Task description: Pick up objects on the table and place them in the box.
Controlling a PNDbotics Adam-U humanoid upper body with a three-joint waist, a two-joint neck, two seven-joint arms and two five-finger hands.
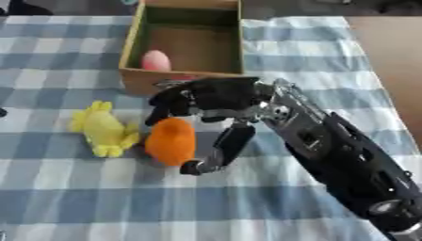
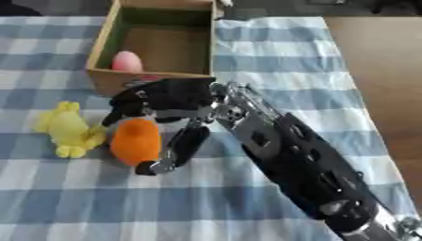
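An orange plush toy (image 1: 171,141) lies on the checked cloth in front of the cardboard box (image 1: 130,44). My right hand (image 1: 216,95) reaches in from the lower right and sits over it. Its fingers (image 1: 162,107) curl down at the toy's upper left, and its thumb (image 1: 224,147) runs down the toy's right side, not touching it. A yellow plush toy (image 1: 103,129) lies just left of the orange one, apart from the hand. A pink rounded object (image 1: 155,60) rests inside the box at its near left corner. My left hand shows in neither view.
The blue and white checked cloth (image 1: 74,197) covers most of the table. Bare brown tabletop (image 1: 387,52) shows at the right. The box stands open at the far middle, its near wall just behind my hand.
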